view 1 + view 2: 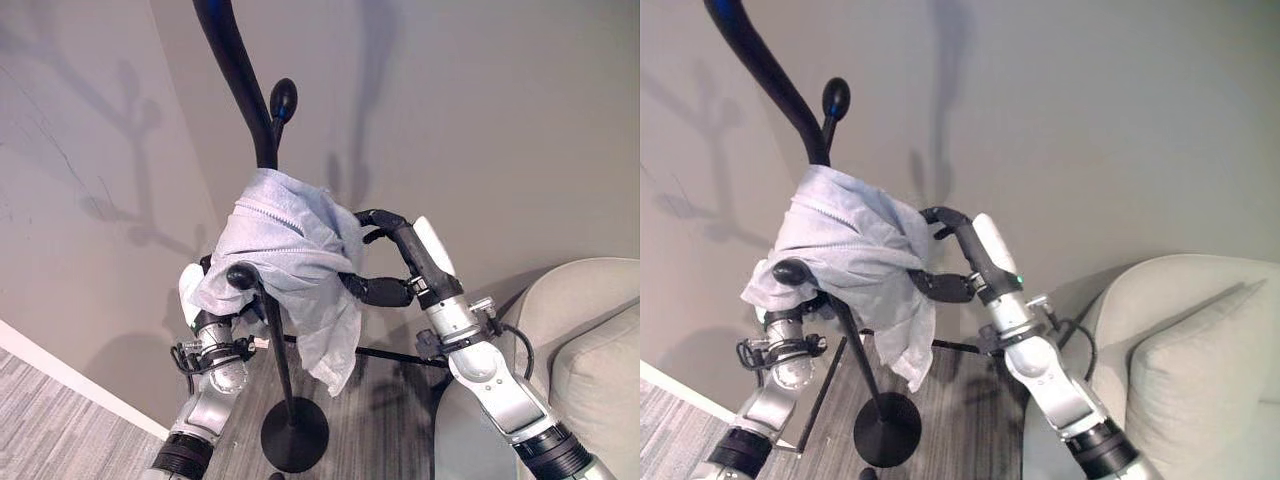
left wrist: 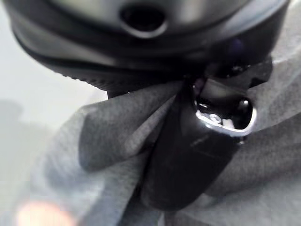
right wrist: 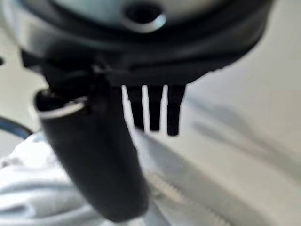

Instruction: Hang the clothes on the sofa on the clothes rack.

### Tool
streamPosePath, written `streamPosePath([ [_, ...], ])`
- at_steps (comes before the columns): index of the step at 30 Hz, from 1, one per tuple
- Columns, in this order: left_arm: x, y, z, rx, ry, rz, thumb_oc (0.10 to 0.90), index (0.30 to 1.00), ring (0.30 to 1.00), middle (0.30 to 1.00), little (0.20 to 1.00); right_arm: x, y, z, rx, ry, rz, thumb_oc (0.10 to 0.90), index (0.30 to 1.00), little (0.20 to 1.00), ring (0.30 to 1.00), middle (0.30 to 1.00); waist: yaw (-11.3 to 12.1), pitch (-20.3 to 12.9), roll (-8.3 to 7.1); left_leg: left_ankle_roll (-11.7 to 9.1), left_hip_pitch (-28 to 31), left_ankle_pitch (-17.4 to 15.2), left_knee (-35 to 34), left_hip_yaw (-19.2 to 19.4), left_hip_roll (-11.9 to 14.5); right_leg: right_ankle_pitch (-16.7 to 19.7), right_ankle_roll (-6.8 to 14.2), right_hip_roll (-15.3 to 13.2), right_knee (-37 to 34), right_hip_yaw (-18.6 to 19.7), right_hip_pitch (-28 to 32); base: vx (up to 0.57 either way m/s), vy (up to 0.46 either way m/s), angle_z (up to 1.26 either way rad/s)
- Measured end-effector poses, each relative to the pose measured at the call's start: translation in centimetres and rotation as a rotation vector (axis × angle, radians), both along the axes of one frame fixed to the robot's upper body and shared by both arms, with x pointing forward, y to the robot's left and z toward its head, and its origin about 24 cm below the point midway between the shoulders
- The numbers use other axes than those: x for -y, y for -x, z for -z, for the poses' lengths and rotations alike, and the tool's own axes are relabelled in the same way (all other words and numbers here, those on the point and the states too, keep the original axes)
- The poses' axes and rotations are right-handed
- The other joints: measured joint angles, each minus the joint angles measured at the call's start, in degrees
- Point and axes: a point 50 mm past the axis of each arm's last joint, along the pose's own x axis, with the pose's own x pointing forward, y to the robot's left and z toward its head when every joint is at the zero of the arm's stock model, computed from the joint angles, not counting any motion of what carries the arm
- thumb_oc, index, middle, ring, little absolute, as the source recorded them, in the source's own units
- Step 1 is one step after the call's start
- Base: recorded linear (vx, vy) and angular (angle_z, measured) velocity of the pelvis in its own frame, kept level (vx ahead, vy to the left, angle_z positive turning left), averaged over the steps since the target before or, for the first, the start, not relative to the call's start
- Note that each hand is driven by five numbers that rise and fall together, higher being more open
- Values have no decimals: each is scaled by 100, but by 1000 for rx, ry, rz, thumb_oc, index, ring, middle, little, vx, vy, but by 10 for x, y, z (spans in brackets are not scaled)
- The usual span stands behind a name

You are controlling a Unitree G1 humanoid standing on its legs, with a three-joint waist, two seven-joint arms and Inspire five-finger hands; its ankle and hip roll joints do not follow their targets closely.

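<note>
A grey sofa (image 1: 1200, 340) was seen filling the lower right of the frame, with a cushion (image 1: 1200, 380) on it. A black clothes rack (image 1: 280, 400) was stood on the wood floor (image 1: 60, 440) left of centre, its pole curving up to the top left and a knobbed hook (image 1: 283, 98) sticking out near the top. A pale grey garment (image 1: 290, 260) was draped over the rack's lower hook (image 1: 243, 276) in the middle of the frame, one end hanging down towards the base. The right hand (image 1: 395, 265) was held at the cloth's right edge, fingers curled against it, though a real grip couldn't be made out. The left hand (image 2: 197, 155) was tucked under the cloth at lower left, its thumb wrapped in the folds.
</note>
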Motion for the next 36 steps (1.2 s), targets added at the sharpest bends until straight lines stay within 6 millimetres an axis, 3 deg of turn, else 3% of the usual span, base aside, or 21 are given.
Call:
streamPosePath([
  [3,1,6,19,-82,87,7,400,300,300,300,300,6,5,10,-80,-78,7,800,900,900,900,900,-14,-21,34,-1,-1,-1,-14,-10,9,-1,2,11,3,-23,0,0,0,0],
  [4,2,9,23,-101,129,10,439,359,359,359,359,9,7,14,-107,-103,13,800,900,900,900,900,-18,-25,41,-3,-2,-3,-19,-10,12,-2,3,12,3,-23,-1,0,0,0],
  [5,3,12,28,-118,173,12,758,836,836,836,836,12,7,17,-131,-130,17,800,900,900,900,900,-37,-30,47,-12,0,-10,-20,-10,12,-3,3,12,6,-23,-2,0,0,0],
  [6,5,16,34,-141,243,18,800,900,900,900,900,16,8,25,-172,-189,34,800,900,900,900,900,-68,-36,56,-17,0,-13,-23,-10,18,-5,7,18,20,-22,-9,0,0,0],
  [13,3,41,67,-242,675,-9,800,900,900,900,900,44,24,63,-415,-568,81,800,900,900,900,900,-151,-102,99,-29,-13,-21,-24,36,44,-6,7,30,23,34,-45,-1,-3,-4],
  [17,-4,58,92,-313,789,-125,800,900,900,900,900,57,30,77,-475,-768,108,800,900,900,900,900,-137,-126,73,-31,-25,-20,-24,91,80,18,-25,51,31,93,-88,10,-16,-8],
  [23,-18,76,106,-343,849,-238,800,900,900,900,900,61,31,89,-493,-950,156,800,900,900,900,900,-119,-206,-43,-31,-30,-20,-24,83,87,15,-23,58,29,93,-86,0,0,0],
  [25,-22,83,111,-337,881,-258,800,900,900,900,900,61,31,102,-493,-1100,175,800,900,900,900,900,-104,-243,-73,-31,-30,-20,-24,78,86,13,-20,59,26,90,-82,0,0,0],
  [29,-24,106,130,-375,977,-309,800,900,900,900,900,78,49,153,-515,-1531,417,800,900,900,900,900,31,-297,-56,-42,-59,-21,-23,48,73,-18,25,56,15,62,-88,14,-15,4],
  [33,-31,137,150,-385,1110,-467,800,900,900,900,900,83,68,173,-461,-1794,482,800,900,900,900,900,8,-310,56,-49,-95,-14,-23,8,73,-10,14,66,2,-8,-104,26,-17,5],
  [36,-32,145,155,-398,1131,-503,800,900,900,900,900,85,70,173,-449,-1807,449,800,900,900,900,900,20,-311,55,-56,-102,-9,-23,-4,84,2,-5,80,3,-31,-102,5,-12,2],
])
